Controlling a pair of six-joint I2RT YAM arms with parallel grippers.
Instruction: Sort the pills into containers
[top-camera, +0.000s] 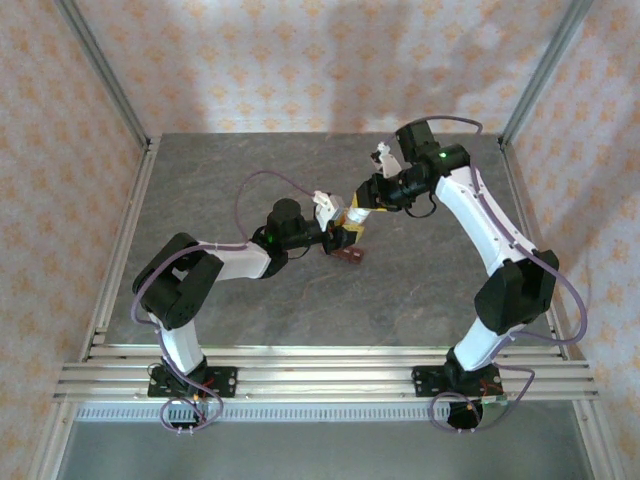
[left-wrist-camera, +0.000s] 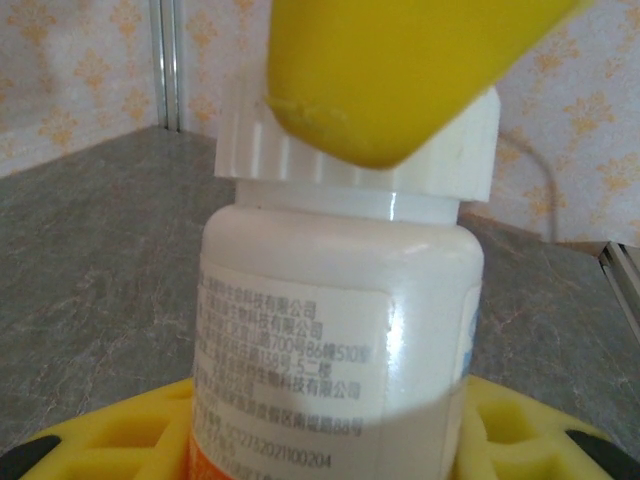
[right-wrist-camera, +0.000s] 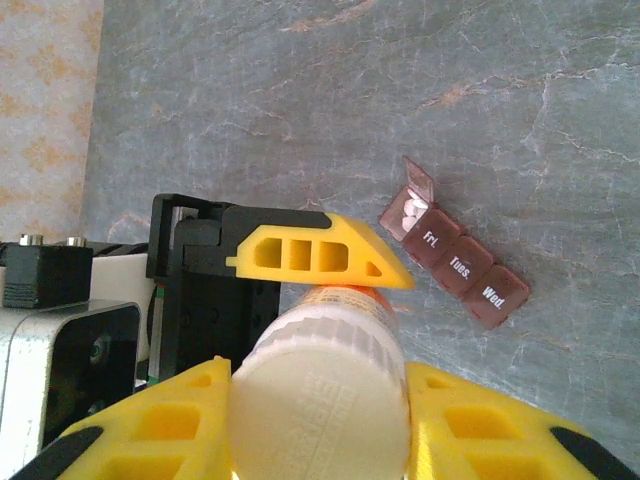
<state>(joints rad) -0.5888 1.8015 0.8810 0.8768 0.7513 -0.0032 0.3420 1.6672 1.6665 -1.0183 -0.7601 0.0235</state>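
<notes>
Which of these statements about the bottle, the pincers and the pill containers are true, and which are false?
1. The left pincer holds the white bottle. True.
2. The bottle's cap is off. False: it sits on the bottle, with the right pincer shut on it.
3. One compartment of the containers is open, with white pills inside. True.
4. A pincer holds the containers. False: they lie on the table.

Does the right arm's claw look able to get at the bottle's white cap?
Probably yes: the right claw sits closed around the cap, nothing between, while the left claw holds the bottle.
</notes>
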